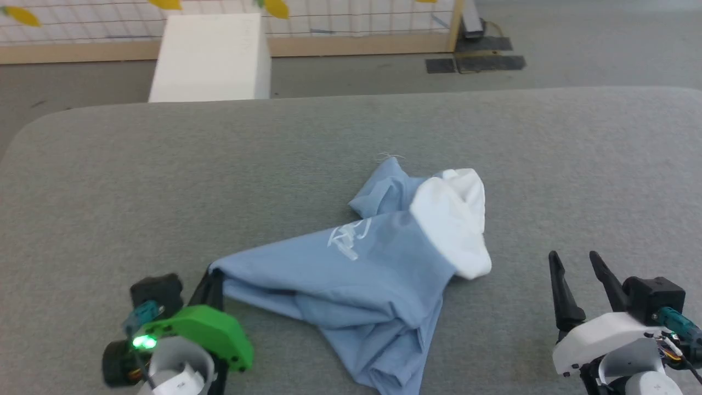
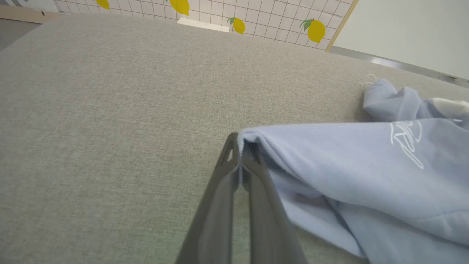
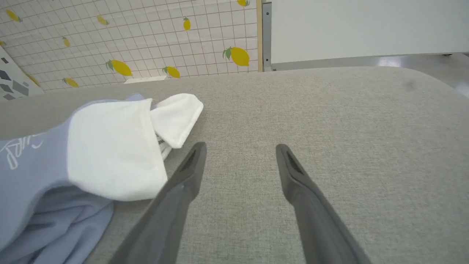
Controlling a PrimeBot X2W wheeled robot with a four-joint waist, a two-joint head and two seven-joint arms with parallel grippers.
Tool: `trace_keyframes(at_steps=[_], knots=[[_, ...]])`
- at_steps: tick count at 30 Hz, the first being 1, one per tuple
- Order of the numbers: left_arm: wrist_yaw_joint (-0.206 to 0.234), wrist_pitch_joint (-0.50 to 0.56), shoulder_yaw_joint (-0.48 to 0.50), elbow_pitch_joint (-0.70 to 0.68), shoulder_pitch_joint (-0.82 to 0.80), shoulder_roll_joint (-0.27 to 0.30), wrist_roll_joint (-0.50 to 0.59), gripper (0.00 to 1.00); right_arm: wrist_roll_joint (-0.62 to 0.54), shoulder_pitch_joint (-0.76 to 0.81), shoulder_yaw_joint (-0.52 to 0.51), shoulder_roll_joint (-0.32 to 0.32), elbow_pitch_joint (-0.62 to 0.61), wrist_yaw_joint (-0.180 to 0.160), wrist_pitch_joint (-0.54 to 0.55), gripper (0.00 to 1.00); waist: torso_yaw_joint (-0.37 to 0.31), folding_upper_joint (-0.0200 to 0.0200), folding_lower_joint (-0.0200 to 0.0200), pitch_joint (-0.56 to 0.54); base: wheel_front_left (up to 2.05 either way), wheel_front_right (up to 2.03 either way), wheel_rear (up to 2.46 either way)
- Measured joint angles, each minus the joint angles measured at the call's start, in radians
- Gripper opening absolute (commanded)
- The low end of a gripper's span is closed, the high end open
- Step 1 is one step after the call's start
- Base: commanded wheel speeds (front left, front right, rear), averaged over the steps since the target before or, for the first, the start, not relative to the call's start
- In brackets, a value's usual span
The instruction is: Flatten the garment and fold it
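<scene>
At garment (image 1: pixel 378 258) corner, left gripper (image 2: pixel 242 146) pinches fabric low; right gripper (image 1: pixel 573 256) agape.

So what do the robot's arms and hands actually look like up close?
Each ends in two long, dark, tapering fingers with slotted tips. The left gripper has a bright green cover with a glowing green light; the right gripper has a white cover and thin coloured wires.

Light blue garment (image 1: pixel 373 274) with white section and white script, grey table (image 1: pixel 164 181), lemon-patterned grid wall (image 3: pixel 128 36)
</scene>
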Motion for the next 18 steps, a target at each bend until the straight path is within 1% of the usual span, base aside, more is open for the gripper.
trace_keyframes(at_steps=[3,6,7,8,10,12,15,18], knots=[[0.04,0.008,0.028,-0.046,0.052,0.024,0.0,0.0,0.0,0.0,0.009,0.0,0.0,0.0,0.015,1.0,0.033,0.0,0.0,-0.007,0.0,0.0,0.0],[0.086,0.007,0.056,-0.058,0.081,0.04,0.006,0.0,0.0,0.0,0.017,0.0,0.0,0.0,0.031,1.0,0.064,0.0,0.0,-0.014,0.0,0.0,0.0],[0.092,0.007,0.068,-0.064,0.089,0.038,-0.005,0.46,0.0,0.0,0.022,0.0,-0.001,0.0,0.035,1.0,0.074,0.0,0.0,-0.017,0.0,0.0,0.0],[0.088,0.007,0.073,-0.07,0.095,0.031,-0.023,1.0,0.0,0.0,0.027,0.0,-0.001,0.0,0.04,1.0,0.082,0.0,0.0,-0.019,0.0,0.0,0.0],[0.066,0.0,0.07,-0.083,0.105,0.019,-0.048,1.0,0.002,0.0,0.046,0.0,-0.002,0.0,0.046,1.0,0.099,0.0,0.0,-0.024,0.0,0.0,0.0],[0.067,-0.048,0.081,-0.089,0.111,0.017,-0.044,1.0,0.001,-0.001,0.062,0.001,-0.002,0.0,0.053,1.0,0.113,0.0,0.0,-0.027,0.0,0.0,0.0],[0.068,-0.152,0.119,-0.095,0.112,0.004,-0.044,1.0,-0.002,-0.016,0.08,0.0,0.0,0.0,0.062,1.0,0.133,0.0,0.0,-0.031,0.0,0.0,0.0],[0.067,-0.221,0.135,-0.095,0.111,-0.013,-0.018,1.0,-0.008,-0.072,0.089,0.001,0.019,0.0,0.069,1.0,0.152,0.0,0.0,-0.029,0.0,0.0,0.0]])
